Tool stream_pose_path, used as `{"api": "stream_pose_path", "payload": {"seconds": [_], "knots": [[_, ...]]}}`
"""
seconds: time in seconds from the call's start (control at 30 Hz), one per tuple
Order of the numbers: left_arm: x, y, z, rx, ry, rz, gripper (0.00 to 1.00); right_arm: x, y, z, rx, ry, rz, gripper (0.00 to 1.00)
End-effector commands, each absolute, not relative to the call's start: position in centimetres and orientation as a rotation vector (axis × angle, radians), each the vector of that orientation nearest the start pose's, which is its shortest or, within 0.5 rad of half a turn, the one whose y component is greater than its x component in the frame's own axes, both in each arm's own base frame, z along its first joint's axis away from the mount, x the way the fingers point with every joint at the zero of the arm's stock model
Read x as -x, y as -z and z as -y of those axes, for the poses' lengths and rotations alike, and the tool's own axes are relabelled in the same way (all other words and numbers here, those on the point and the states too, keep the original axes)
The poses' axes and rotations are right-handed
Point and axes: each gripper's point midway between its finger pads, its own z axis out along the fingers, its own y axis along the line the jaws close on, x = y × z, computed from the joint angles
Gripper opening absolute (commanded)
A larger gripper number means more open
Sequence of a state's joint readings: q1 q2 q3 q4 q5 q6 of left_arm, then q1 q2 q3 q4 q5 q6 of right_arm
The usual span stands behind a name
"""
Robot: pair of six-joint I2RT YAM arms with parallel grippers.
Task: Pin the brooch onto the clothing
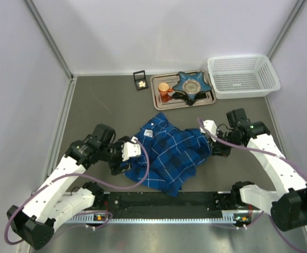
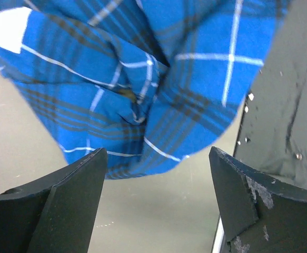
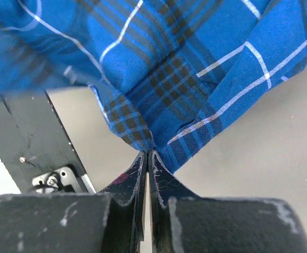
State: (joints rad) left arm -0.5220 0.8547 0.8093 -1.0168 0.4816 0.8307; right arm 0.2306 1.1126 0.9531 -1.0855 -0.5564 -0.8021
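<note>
The blue and navy plaid shirt (image 1: 169,153) lies crumpled in the middle of the table. My left gripper (image 1: 122,161) is open and empty at the shirt's left edge. In the left wrist view its jaws (image 2: 157,153) stand wide apart, just short of a hanging fold of the shirt (image 2: 142,89). My right gripper (image 1: 212,147) is shut on the shirt's right edge. The right wrist view shows its fingertips (image 3: 148,154) pinching a fold of the shirt (image 3: 158,79). A tiny pale brooch (image 1: 141,83) sits in a small black box (image 1: 139,76) at the back.
A metal tray (image 1: 157,101) at the back holds an orange cup (image 1: 164,90) and a blue star-shaped dish (image 1: 191,84). A white basket (image 1: 243,76) stands at the back right. A black rail (image 1: 164,200) runs along the near edge.
</note>
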Motion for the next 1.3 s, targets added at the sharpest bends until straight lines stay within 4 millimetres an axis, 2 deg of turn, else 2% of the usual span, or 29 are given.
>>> {"api": "stream_pose_path", "payload": {"seconds": [0.0,0.1,0.17,0.2,0.27,0.4,0.43,0.47,0.53,0.57,0.73,0.87,0.9,1.03,1.13,1.2,1.27], "knots": [[-17.1,-16.6,16.1,-1.456,0.516,-1.879,0.82,-19.1,-13.5,-11.4,1.531,-0.451,-2.009,0.0],[-17.1,-15.5,17.1,-1.481,0.603,-1.884,0.75,-19.2,-13.1,-11.4,1.53,-0.445,-2.01,0.0],[-16.0,-15.1,17.5,-1.633,0.655,-1.772,0.72,-19.3,-13.2,-11.4,1.526,-0.443,-2.017,0.0],[-14.6,-14.8,17.8,-1.692,0.744,-1.753,0.72,-19.4,-13.3,-11.4,1.523,-0.437,-2.017,0.0],[-13.8,-14.2,17.6,-1.77,0.755,-1.703,0.73,-19.4,-13.5,-11.4,1.526,-0.43,-2.006,0.0],[-13.5,-13.4,16.8,-1.835,0.644,-1.59,0.75,-19.3,-13.8,-11.6,1.517,-0.445,-1.993,0.0],[-14.2,-13.3,16.5,-1.827,0.572,-1.568,0.75,-19.3,-13.9,-11.7,1.513,-0.452,-1.993,0.0],[-14.1,-12.4,16.3,-1.832,0.547,-1.561,0.75,-19.3,-13.9,-11.7,1.513,-0.454,-1.993,0.0],[-14.3,-12.5,15.8,-1.833,0.456,-1.501,0.78,-19.3,-14.0,-11.9,1.508,-0.459,-1.986,0.0],[-13.7,-11.8,15.8,-1.864,0.453,-1.48,0.79,-19.4,-14.0,-11.9,1.507,-0.462,-1.988,0.0],[-13.1,-11.2,16.0,-1.898,0.359,-1.383,0.88,-19.6,-14.1,-12.2,1.489,-0.48,-2.0,0.0],[-12.9,-10.1,15.6,-1.94,0.246,-1.263,0.88,-20.1,-14.2,-12.3,1.465,-0.483,-2.022,0.0],[-13.2,-10.3,15.8,-1.925,0.224,-1.235,0.88,-20.2,-14.2,-12.3,1.462,-0.483,-2.024,0.0],[-12.9,-9.9,16.3,-1.943,0.171,-1.118,0.81,-20.4,-14.1,-12.4,1.433,-0.495,-2.05,0.0],[-13.0,-9.8,16.9,-1.939,0.132,-1.018,0.7,-20.6,-14.0,-12.3,1.426,-0.488,-2.063,0.0],[-13.6,-9.1,17.1,-1.929,0.097,-1.011,0.63,-20.7,-14.1,-12.4,1.412,-0.492,-2.075,0.0],[-13.4,-8.8,17.6,-1.948,0.103,-0.984,0.62,-20.9,-14.1,-12.4,1.403,-0.493,-2.082,0.0]]}}
